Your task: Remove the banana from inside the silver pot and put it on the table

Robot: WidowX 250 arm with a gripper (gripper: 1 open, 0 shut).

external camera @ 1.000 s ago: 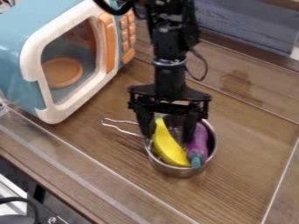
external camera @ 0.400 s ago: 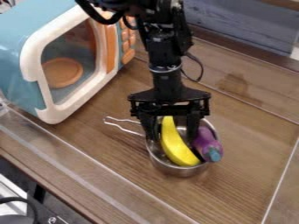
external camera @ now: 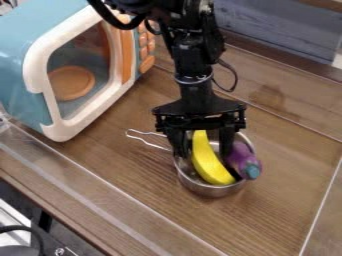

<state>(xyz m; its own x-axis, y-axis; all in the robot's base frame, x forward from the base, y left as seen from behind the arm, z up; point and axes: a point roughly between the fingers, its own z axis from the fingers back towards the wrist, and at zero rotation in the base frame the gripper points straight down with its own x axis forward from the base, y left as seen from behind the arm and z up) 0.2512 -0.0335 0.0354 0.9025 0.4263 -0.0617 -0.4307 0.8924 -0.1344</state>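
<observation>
The yellow banana (external camera: 207, 163) lies in the small silver pot (external camera: 197, 185) near the front middle of the brown wood table (external camera: 287, 110). A purple eggplant (external camera: 243, 158) rests in the pot on the banana's right. My gripper (external camera: 201, 136) hangs straight down over the pot. It is open, with one black finger on each side of the banana's upper end, reaching down to about rim height. The pot's thin wire handle (external camera: 144, 138) sticks out to the left.
A teal-and-white toy microwave (external camera: 67, 70) stands at the back left, its door facing the pot. A clear raised rim (external camera: 80, 190) runs along the table's front and right edges. Bare wood lies right of and behind the pot.
The gripper has shifted a little to the right above the pot, staying open. The pot with the banana and eggplant now sits slightly further right too.
</observation>
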